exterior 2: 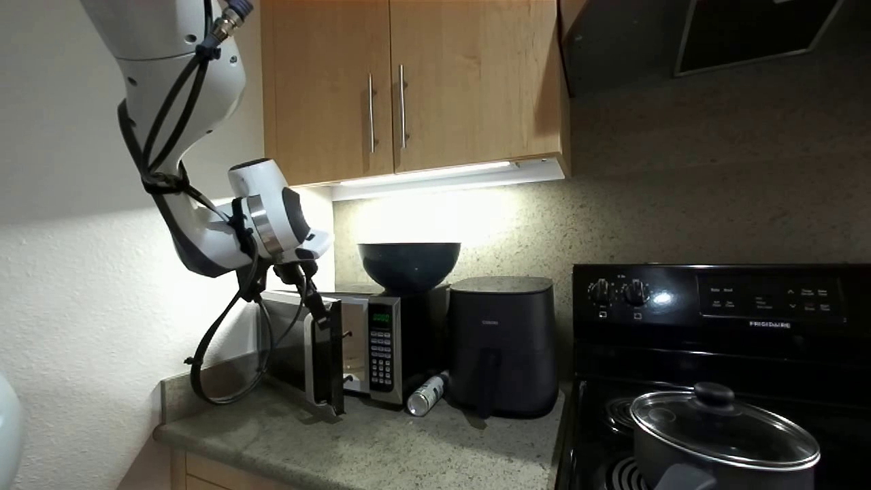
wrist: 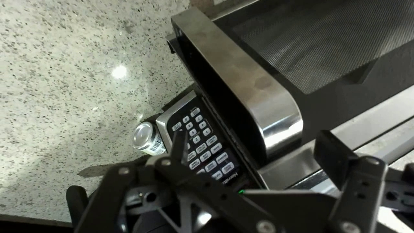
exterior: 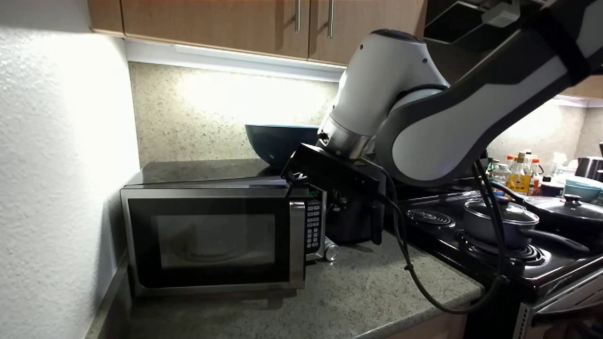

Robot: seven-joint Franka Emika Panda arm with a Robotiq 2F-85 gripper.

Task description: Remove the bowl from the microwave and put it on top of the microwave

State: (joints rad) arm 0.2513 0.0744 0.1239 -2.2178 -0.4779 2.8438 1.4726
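- Up top it is, the deep, round, glossy dark blue-black bowl (exterior 2: 409,267), sitting on the boxy stainless-steel microwave (exterior 2: 383,354), near the middle of the frame.
- Bowl upright, mouth facing the ceiling; its broadest line, the level rim, runs left to right, and the sides taper down to the base.
- Microwave's long side lies left to right as well, and look, the dark-glass door (exterior: 216,245) stands ajar, pale interior showing beside the button panel.
- Black two-fingered gripper (wrist: 254,142) spread wide, by the curved silver metal handle (wrist: 233,71); whether they touch, can't tell.
- Lower down, a silver-and-white can (exterior 2: 429,393) lies on the speckled grey worktop (exterior 2: 408,449), its end pointing lower left.
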